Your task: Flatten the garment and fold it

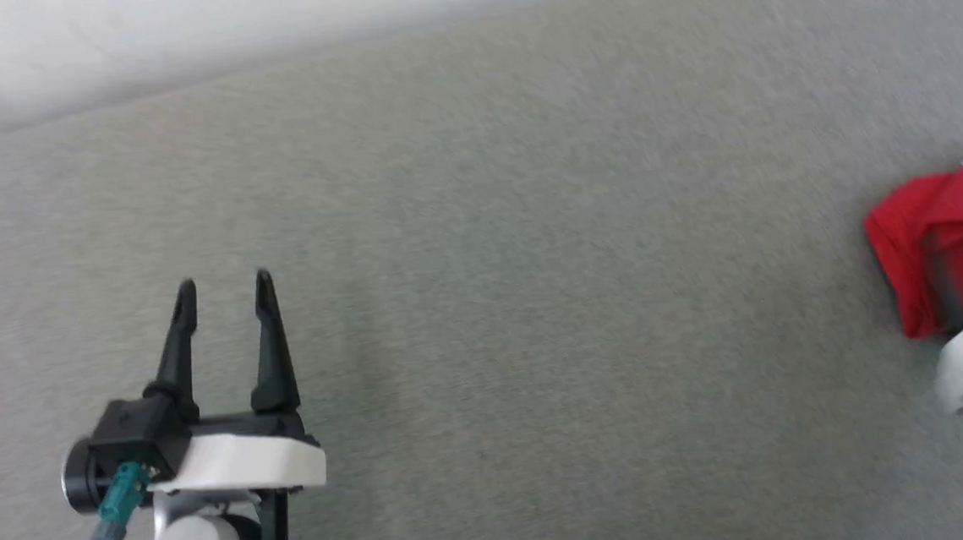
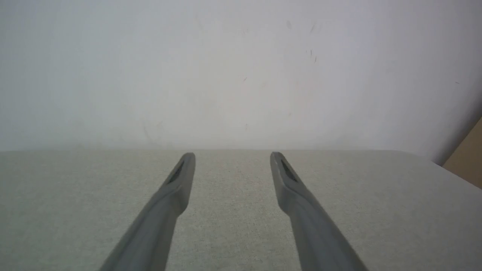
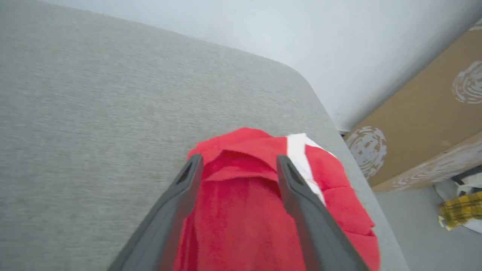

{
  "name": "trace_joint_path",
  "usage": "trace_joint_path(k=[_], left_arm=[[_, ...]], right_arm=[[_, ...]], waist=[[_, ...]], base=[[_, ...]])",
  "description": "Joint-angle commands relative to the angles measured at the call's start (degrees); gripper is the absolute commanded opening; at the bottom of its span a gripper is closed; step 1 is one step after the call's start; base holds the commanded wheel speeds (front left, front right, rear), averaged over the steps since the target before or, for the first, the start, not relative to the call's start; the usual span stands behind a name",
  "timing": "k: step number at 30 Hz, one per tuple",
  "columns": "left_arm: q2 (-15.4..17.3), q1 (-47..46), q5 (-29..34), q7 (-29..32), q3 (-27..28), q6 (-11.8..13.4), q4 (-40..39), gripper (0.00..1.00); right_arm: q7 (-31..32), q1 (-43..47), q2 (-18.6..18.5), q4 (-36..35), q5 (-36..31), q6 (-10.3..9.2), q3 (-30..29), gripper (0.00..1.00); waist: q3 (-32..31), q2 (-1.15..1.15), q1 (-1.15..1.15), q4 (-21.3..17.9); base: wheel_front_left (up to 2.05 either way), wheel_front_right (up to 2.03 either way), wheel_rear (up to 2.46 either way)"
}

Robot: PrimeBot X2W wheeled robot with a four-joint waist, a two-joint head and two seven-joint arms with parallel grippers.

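The left gripper (image 1: 224, 281) is hanging over the near left part of the grey surface (image 1: 529, 216), its two dark fingers standing wide apart and gripping nothing. The right gripper (image 3: 239, 158) is reaching in at the grey surface's right edge, its fingers likewise spreading wide. They are straddling the garment (image 3: 233, 218) from above without pinching it, as far as the right wrist view shows.

The garment is sitting in a loosely folded red bundle against that right edge, with a white band twisting across its top. The task is looking nearly done: the garment is already lying folded and set aside at the right. The bundle is perching close enough to the right edge to risk slipping off.

Beyond the grey surface's far edge a pale wall (image 2: 241, 75) is rising. Past the far right corner cardboard boxes (image 3: 425, 124) are standing, with a yellow checked bundle (image 3: 461, 209) lying beside them.
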Motion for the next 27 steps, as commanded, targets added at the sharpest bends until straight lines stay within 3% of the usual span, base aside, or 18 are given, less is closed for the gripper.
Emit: trace_joint_path(k=[1,5,13,22,27], left_arm=[[-0.1,0.6,-0.2,-0.3,0.3,0.2,0.2,1.00],[-0.5,1.8,-0.2,-0.3,0.6,0.4,1.0,1.00],[-0.6,3.4,0.5,-0.3,1.5,0.0,3.2,1.00],[-0.2,5.4,1.0,-0.3,1.7,-1.6,5.1,1.00],[0.3,6.8,1.0,-0.3,0.9,-2.4,6.8,1.00]], right_arm=[[-0.3,0.6,0.8,-0.9,0.5,-0.04,0.2,1.00],[1.2,5.1,6.2,-9.1,1.8,-0.04,1.2,1.00],[4.2,9.2,13.0,-22.4,4.6,-0.04,1.8,1.00],[6.7,20.7,18.4,-37.8,5.4,-0.04,-2.2,1.00],[8.6,26.4,19.9,-42.9,5.7,-0.04,-2.9,1.00]], waist=[[-4.5,0.00,0.02,4.8],[-6.1,0.00,0.02,8.0],[-8.0,0.00,0.02,12.8],[-11.0,0.00,0.02,13.5],[-12.3,0.00,0.02,13.0]], base=[[0.00,0.00,0.00],[0.00,0.00,0.00],[0.00,0.00,0.00],[0.00,0.00,0.00],[0.00,0.00,0.00]])
